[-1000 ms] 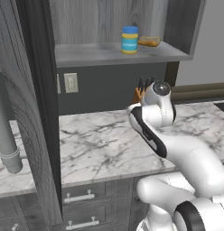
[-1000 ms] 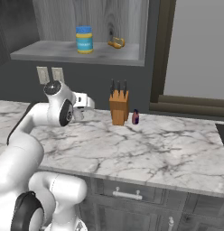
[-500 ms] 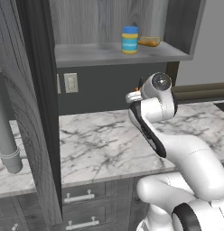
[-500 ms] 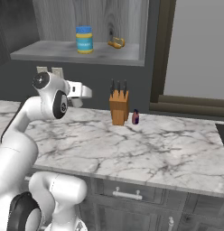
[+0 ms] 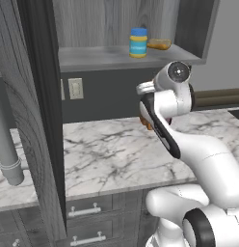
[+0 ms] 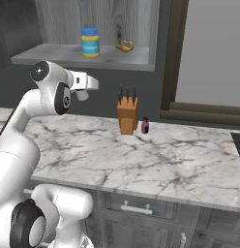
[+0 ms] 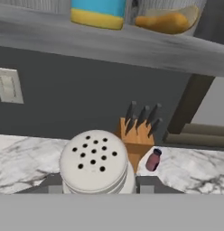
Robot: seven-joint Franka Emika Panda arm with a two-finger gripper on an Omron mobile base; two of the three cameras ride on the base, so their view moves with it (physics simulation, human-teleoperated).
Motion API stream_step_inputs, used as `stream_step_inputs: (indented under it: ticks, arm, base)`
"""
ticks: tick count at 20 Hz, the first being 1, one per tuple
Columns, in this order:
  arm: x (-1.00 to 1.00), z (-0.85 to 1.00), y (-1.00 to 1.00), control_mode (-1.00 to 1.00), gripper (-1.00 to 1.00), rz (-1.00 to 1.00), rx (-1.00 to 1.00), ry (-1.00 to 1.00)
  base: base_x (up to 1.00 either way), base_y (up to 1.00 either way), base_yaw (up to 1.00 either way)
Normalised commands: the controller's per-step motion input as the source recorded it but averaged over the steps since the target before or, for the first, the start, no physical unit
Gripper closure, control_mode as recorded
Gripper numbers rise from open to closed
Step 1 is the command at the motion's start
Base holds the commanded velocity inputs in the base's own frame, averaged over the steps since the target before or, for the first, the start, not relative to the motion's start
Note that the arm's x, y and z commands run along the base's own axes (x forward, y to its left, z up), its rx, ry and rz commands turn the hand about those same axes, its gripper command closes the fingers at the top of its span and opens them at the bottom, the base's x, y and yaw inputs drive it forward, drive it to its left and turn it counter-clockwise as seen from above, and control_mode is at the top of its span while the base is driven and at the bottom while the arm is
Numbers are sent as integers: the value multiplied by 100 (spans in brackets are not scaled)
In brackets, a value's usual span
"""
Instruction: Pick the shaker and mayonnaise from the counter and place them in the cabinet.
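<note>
Shaker [image 7: 94, 163], small pale grey-beige one with a perforated domed top, sits clamped between the jaws of the two-finger gripper [image 7: 95, 187], upright, its long axis running along the fingers, holes facing the hand camera. From where I stand the white arm's gripper [image 6: 83, 87] is raised off the white marble-patterned counter [image 6: 156, 160] and sits just below and in front of the front lip of the grey shelf board. What matters for the coming move: the target, the dark grey wood-grain wall cabinet [image 5: 107, 55], lies above and ahead of the jaws, its shelf surface higher than the shaker's top, so I'd judge the hand needs more lift before it can push forward over the lip. Going straight in now would likely catch the shaker on the shelf edge. Single arm, so no choice of which hand is nearer. Cabinet contents: the short cylindrical mayonnaise jar [image 5: 138, 42] with blue lid, blue band and yellow stripes already stands on the shelf, above and slightly left of the jaws in the hand view; an orange-yellow lumpy item [image 7: 165, 20], can't tell what it is, lies just beside it to the right. Free shelf looks widest to the left of the jar. Below and ahead of the jaws, a wooden knife block [image 6: 127, 112] with dark handles stands on the counter, a small dark-red bottle [image 6: 145, 126] just beside it, both well under the lift path. One item of two looks done; shaker placement pending.
</note>
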Motion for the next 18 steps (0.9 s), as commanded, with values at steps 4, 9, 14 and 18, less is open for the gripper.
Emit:
stream_step_inputs:
  ticks: [4, 9, 14, 18]
  arm:
    - [1, 44, -12, -100, 100, 0, 0, -7]
    - [2, 48, -12, -100, 100, -1, -1, -8]
    - [12, 48, -13, -100, 100, -1, 0, -9]
    - [22, 40, -14, -100, 100, 0, 0, -7]
  base:
    - [0, 0, 0]
    - [0, 0, 0]
    - [0, 0, 0]
    - [0, 0, 0]
